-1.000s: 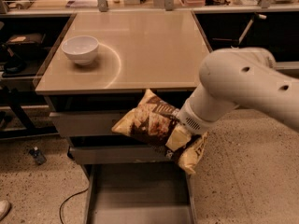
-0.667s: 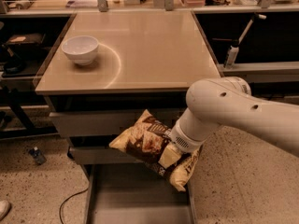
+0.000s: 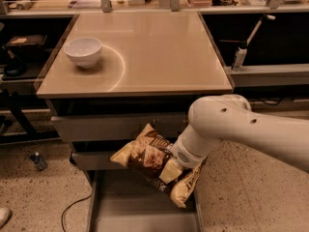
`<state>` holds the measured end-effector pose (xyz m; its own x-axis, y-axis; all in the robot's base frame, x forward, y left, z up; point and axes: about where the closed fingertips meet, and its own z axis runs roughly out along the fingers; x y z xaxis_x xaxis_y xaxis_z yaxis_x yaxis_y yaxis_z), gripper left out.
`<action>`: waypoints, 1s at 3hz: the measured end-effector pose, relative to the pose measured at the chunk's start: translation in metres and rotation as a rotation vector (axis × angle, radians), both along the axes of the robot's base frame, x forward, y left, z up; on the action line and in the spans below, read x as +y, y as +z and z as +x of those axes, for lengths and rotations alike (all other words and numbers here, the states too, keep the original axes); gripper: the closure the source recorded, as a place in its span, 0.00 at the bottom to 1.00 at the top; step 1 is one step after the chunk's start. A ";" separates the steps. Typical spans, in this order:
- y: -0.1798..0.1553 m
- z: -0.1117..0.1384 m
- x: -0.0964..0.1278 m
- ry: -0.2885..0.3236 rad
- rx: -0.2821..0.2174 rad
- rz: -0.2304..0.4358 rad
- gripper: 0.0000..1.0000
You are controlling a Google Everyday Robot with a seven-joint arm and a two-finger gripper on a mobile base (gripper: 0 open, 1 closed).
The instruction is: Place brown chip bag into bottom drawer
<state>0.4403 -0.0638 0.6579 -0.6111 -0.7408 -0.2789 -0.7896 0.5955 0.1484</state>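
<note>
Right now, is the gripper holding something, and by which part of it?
Yes: the gripper, low over the bottom drawer, holds the brown chip bag near its end on the right of the view; the wrist hides the exact contact.

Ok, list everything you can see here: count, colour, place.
brown chip bag: one, dark brown with yellow ends, in the air above the bottom drawer
bottom drawer: one, grey, open at the cabinet's foot
upper drawers: two, grey, under the tabletop
tabletop: one, beige, on top of the cabinet
bowl: one, white, left side of the tabletop
bottle-like thing: one, white, on the ledge to the right
cable: one, black, on the floor left of the drawer
arm: one, white, coming in from the right
hand: one, largely hidden at the arm's end, holding the bag
</note>
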 end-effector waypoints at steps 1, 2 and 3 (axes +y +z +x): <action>-0.061 -0.017 0.019 -0.036 0.059 0.007 1.00; -0.111 -0.020 0.029 -0.115 0.106 0.015 1.00; -0.154 -0.032 0.040 -0.175 0.193 0.034 1.00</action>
<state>0.4086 -0.0238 0.5038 -0.7737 -0.6110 -0.1676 -0.6298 0.7127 0.3088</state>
